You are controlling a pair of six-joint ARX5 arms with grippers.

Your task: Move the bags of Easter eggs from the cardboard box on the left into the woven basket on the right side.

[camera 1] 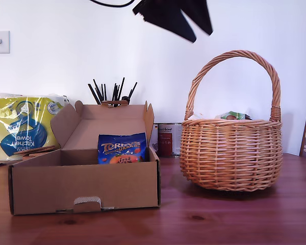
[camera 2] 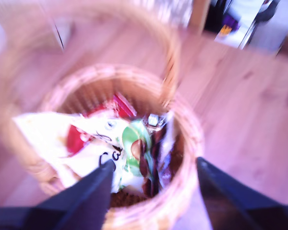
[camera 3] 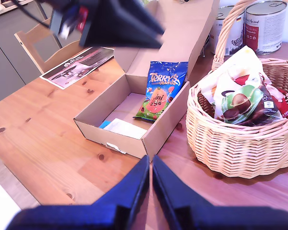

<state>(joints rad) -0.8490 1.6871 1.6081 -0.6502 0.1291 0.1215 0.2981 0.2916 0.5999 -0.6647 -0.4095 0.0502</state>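
First wrist view, woven basket (camera 2: 182, 143) of bags (camera 2: 105, 139) beneath spread jaws

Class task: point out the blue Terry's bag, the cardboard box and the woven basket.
blue Terry's bag (camera 3: 161, 91), second wrist view, middle of its front.
cardboard box (camera 1: 81, 186), exterior view, front wall.
woven basket (camera 1: 229, 153), exterior view, woven side.

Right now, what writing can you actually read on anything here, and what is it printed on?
"TERRY'S ORANGE" and "mini": blue bag in the cardboard box.
"Kitchen Towel", mirrored: yellow-and-blue pack.
"CHOCOLATE": red bag in the woven basket; the rest is too small.
Tin labels: too small to read.
Leaflet on the table: unreadable.
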